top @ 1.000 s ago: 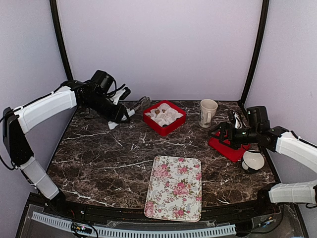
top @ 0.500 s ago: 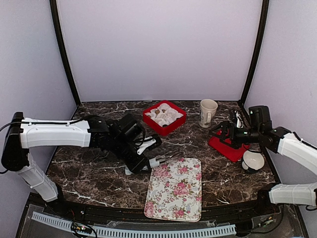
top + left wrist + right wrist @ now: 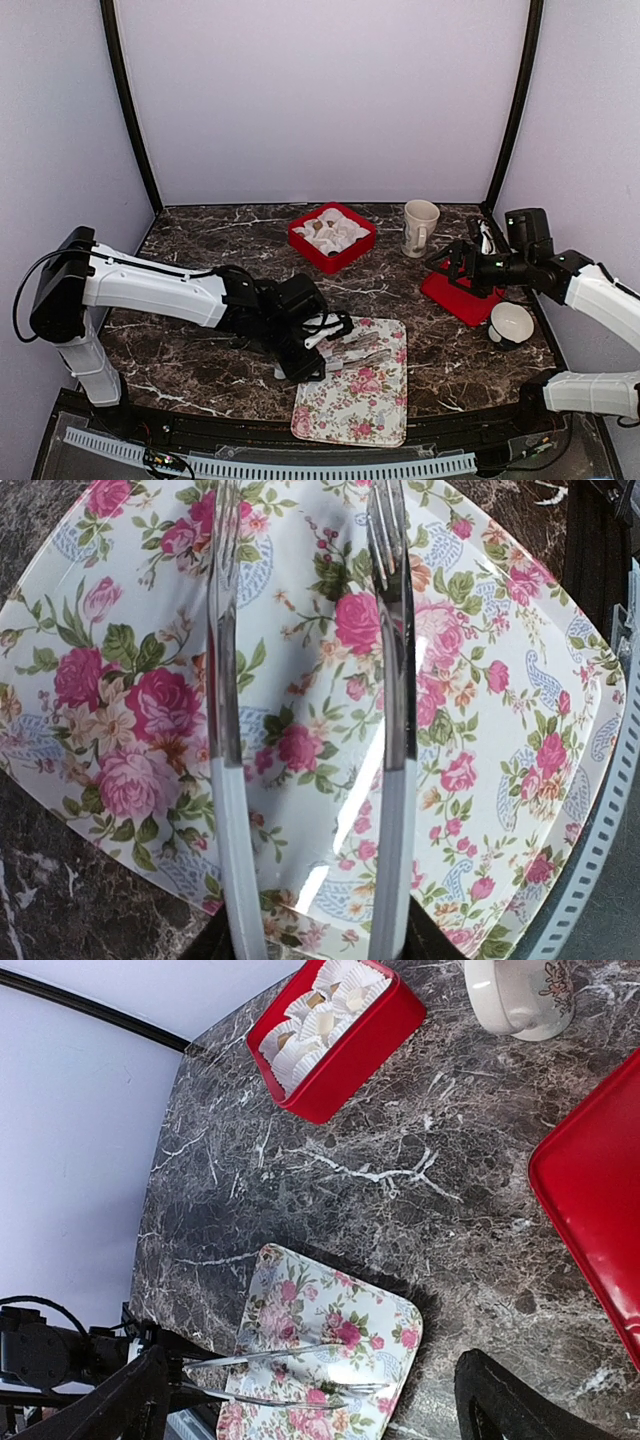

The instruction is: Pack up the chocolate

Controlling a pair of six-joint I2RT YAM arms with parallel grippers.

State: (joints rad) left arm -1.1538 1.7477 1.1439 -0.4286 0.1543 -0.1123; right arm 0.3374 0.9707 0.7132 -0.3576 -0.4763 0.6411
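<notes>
Nearest the arm bases, the floral tray [image 3: 500, 730] lies on the dark marble bench [image 3: 190, 280], and I can see no chocolate on it. The left tool [image 3: 320, 342] reaches in from the tray's left side, clamped on a pair of fork-tipped tongs [image 3: 225, 680]. The two arms of the tongs stand apart over the roses with nothing between them. Further back on the right, a white bowl [image 3: 511, 323] sits just beside what I take to be a flat red lid [image 3: 462, 298]. The right tool [image 3: 310, 1365] hovers over that lid with its fingers spread wide and empty. Farthest off stands the red box [image 3: 345, 1070], filled with white paper cups [image 3: 300, 1055]. The chocolate [image 3: 316, 999] sits inside those cups, and a mug [image 3: 420, 227] stands apart to the box's right. If the tongs are let go while above the glazed tray, they may skid or clatter off its low rim onto the bench. The thin lid lying flat gives the right tool little edge to pinch, so it could slip. Swinging the lid toward the box could also clip the mug. The left tool's own fingers are cut off at the bottom of the wrist view. I cannot tell whether the tines touch the tray or hang just above it. The crinkled cups hide most of their contents, so only a few tan or brown pieces show and their count is unclear.
</notes>
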